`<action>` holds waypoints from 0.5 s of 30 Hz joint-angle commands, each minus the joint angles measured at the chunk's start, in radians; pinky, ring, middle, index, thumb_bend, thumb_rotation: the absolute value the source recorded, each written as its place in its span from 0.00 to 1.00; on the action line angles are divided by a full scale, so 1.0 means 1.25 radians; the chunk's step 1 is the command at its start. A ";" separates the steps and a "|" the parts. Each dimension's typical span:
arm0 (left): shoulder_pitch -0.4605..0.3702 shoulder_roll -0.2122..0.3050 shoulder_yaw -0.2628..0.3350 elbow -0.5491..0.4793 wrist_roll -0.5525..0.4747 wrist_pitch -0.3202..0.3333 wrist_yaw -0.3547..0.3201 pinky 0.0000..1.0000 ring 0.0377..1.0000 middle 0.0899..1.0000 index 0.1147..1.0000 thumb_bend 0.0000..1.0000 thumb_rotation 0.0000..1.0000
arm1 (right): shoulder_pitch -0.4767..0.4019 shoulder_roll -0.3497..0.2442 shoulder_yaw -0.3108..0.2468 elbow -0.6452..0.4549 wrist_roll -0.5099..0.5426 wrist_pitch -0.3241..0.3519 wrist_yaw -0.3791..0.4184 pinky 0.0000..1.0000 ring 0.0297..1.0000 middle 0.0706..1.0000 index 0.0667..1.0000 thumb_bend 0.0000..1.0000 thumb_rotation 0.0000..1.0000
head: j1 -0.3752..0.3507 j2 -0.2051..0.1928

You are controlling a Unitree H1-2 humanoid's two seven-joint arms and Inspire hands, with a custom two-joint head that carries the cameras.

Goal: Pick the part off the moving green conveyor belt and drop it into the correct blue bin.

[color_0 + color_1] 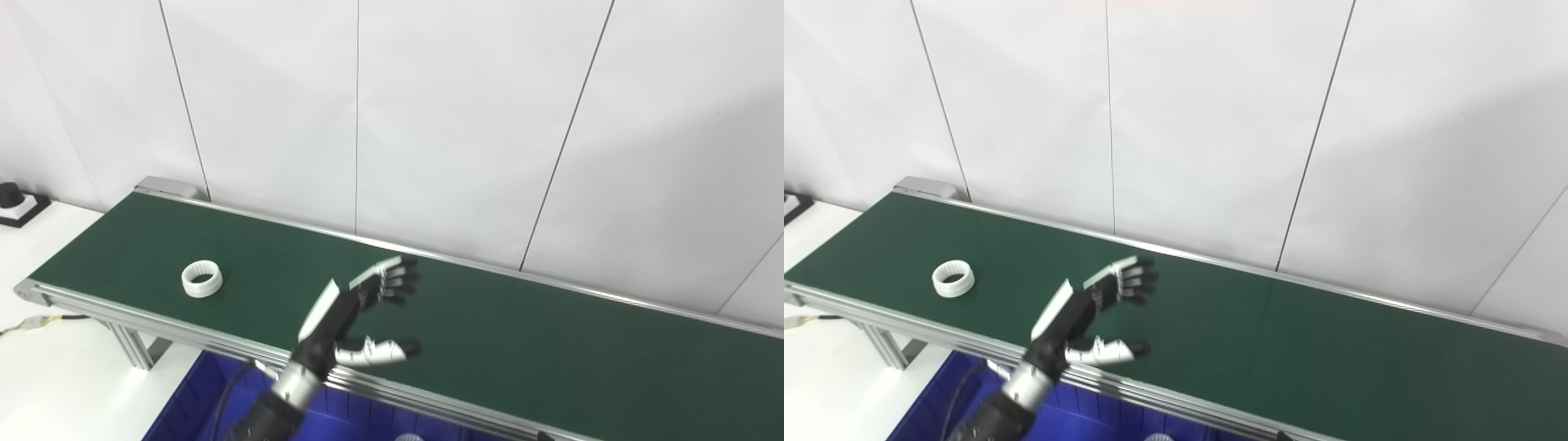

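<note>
I see my left hand spread wide, empty, over the smooth green belt. The ribbed white ring part lies flat on the belt, well left of it. Blue bin sits below the near edge.

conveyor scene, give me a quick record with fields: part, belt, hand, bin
part: white ring, lying flat near the belt's left end, untouched
belt: green conveyor belt, running along the wall
hand: left hand over the belt, right of the ring, fingers spread, holding nothing
bin: blue bin below the belt's near edge
</note>
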 commanded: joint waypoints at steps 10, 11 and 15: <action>-0.128 0.093 -0.003 0.001 0.264 0.111 0.034 0.69 0.76 0.81 0.82 0.75 0.22 | -0.026 0.003 -0.006 0.012 0.008 -0.076 0.001 0.77 0.82 0.85 0.90 0.27 0.61 | 0.023 -0.002; -0.145 0.108 -0.010 0.005 0.308 0.142 0.028 0.70 0.76 0.81 0.81 0.75 0.19 | -0.028 0.003 -0.006 0.016 0.010 -0.077 0.002 0.77 0.82 0.85 0.90 0.27 0.61 | 0.027 -0.004; -0.202 0.159 -0.036 0.026 0.365 0.235 -0.033 0.75 0.83 0.85 0.81 0.78 0.15 | -0.032 0.005 -0.008 0.021 0.013 -0.079 0.004 0.77 0.82 0.85 0.91 0.26 0.61 | 0.028 -0.007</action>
